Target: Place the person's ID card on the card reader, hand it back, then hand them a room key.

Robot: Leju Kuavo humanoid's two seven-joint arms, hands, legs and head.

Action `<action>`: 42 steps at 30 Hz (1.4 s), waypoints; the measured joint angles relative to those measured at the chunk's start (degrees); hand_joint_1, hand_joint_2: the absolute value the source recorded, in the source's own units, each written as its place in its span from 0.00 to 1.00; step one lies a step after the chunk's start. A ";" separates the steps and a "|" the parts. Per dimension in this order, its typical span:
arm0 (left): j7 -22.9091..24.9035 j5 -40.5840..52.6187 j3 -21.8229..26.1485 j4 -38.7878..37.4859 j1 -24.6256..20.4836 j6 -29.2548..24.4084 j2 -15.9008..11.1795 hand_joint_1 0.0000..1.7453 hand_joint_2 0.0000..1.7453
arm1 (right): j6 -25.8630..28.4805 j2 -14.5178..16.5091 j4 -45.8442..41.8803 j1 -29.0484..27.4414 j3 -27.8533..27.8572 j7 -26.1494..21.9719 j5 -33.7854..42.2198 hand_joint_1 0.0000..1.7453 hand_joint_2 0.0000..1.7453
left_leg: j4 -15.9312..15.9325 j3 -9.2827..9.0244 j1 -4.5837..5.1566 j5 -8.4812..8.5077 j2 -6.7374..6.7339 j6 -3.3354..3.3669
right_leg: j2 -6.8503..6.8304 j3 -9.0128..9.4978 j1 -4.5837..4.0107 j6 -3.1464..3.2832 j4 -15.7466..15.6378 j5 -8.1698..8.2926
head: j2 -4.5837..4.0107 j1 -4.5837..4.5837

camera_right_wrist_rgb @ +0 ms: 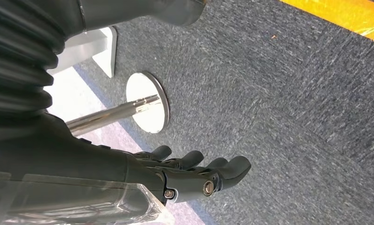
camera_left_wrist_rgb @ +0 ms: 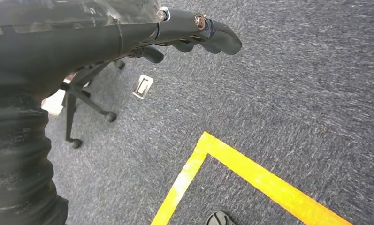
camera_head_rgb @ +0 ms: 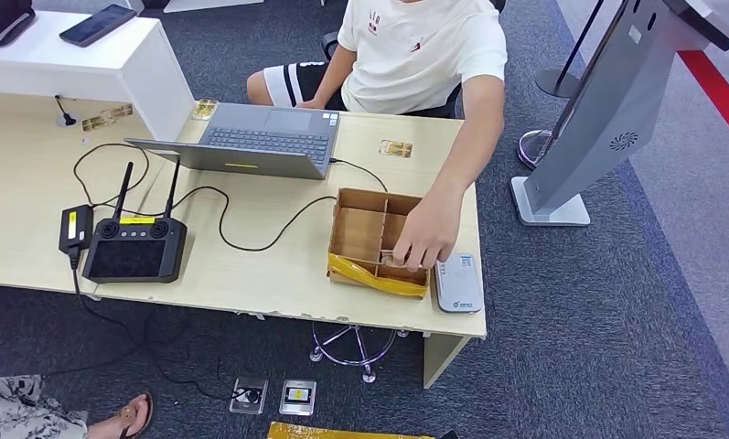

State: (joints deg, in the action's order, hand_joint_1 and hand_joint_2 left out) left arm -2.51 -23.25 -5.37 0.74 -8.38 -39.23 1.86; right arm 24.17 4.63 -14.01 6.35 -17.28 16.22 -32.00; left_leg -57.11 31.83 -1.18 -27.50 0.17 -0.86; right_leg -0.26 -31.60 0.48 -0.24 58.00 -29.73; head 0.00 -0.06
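Both hands' fingers, left (camera_left_wrist_rgb: 194, 37) and right (camera_right_wrist_rgb: 199, 171), hang empty and uncurled above carpet (camera_left_wrist_rgb: 293, 93).

Person's hand (camera_head_rgb: 426, 233) covers the near compartment of the wooden box (camera_head_rgb: 376, 240), contents hidden. Person cut off above the shoulders by the frame's top edge. Small card (camera_head_rgb: 396, 148) on the desk too small to read.

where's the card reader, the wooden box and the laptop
card reader (camera_head_rgb: 458, 283), head view, middle of its white top
wooden box (camera_head_rgb: 361, 231), head view, bare floor of a left compartment
laptop (camera_head_rgb: 267, 140), head view, on the keyboard
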 joint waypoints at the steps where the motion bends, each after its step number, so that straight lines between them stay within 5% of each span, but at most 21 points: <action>1: 0.08 0.04 0.11 -0.01 0.00 0.00 -0.01 0.00 1.00 | -0.07 -0.04 0.00 0.06 -0.17 -0.01 0.00 0.00 1.00 | 0.00 0.00 0.00 0.00 0.00 0.00 | 0.00 0.00 0.00 0.00 0.00 0.00 | 0.00 0.01; 42: -0.22 7.38 5.14 0.82 0.23 0.00 1.00 0.00 1.00 | 0.33 0.00 0.00 -0.25 -1.91 -0.40 3.16 0.00 1.00 | 0.00 -0.01 0.01 0.00 0.00 0.00 | 0.00 0.00 0.01 0.00 0.00 0.00 | 0.00 0.01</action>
State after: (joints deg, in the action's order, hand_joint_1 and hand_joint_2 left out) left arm -2.73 -15.86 -0.23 1.56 -8.15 -39.23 2.86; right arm 24.50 4.63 -14.01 6.10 -19.18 15.82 -28.84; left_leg -57.11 31.83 -1.17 -27.50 0.17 -0.86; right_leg -0.25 -31.61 0.49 -0.24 58.00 -29.73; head 0.00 -0.05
